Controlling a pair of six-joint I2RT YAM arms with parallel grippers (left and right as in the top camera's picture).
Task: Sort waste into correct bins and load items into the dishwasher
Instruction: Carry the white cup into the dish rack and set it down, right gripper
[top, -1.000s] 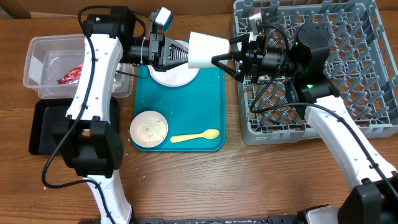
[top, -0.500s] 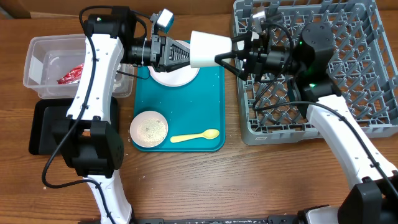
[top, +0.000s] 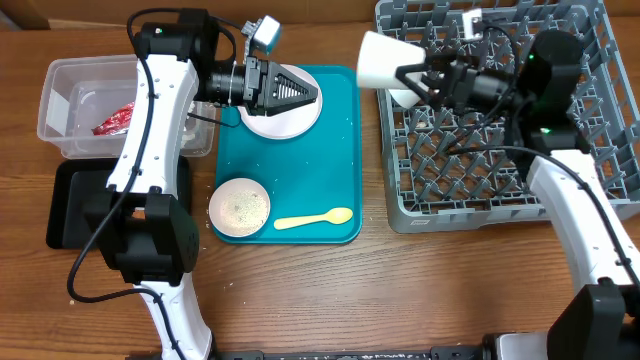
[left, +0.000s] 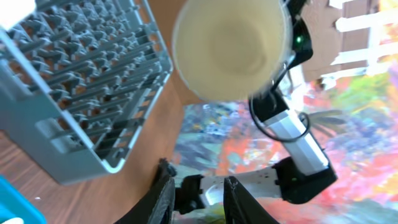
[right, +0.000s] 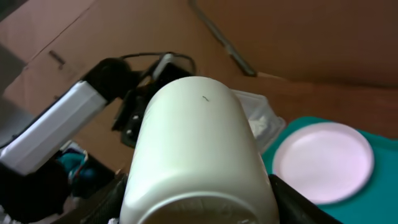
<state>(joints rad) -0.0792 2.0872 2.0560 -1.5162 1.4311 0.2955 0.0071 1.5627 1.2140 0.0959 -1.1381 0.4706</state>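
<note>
My right gripper (top: 410, 82) is shut on the white cup (top: 383, 60), holding it on its side in the air over the left edge of the grey dishwasher rack (top: 560, 150). In the right wrist view the cup (right: 199, 155) fills the space between the fingers. My left gripper (top: 312, 95) hovers over the pale pink plate (top: 285, 120), its jaws a little apart with nothing between them. The left wrist view looks into the cup's mouth (left: 230, 46). An off-white bowl (top: 239, 207) speckled with rice and a pale yellow spoon (top: 313, 218) lie on the teal tray (top: 335, 160).
The clear tub (top: 70, 100) at the far left holds a red wrapper (top: 113, 120). The black tray (top: 65, 210) sits in front of it, partly under the left arm. The rack's lattice (left: 81, 74) and upright pegs lie below the cup.
The left gripper has let go of the cup and its jaws have parted. The right gripper has carried the cup to the right, away from the left gripper, to the rack's edge.
</note>
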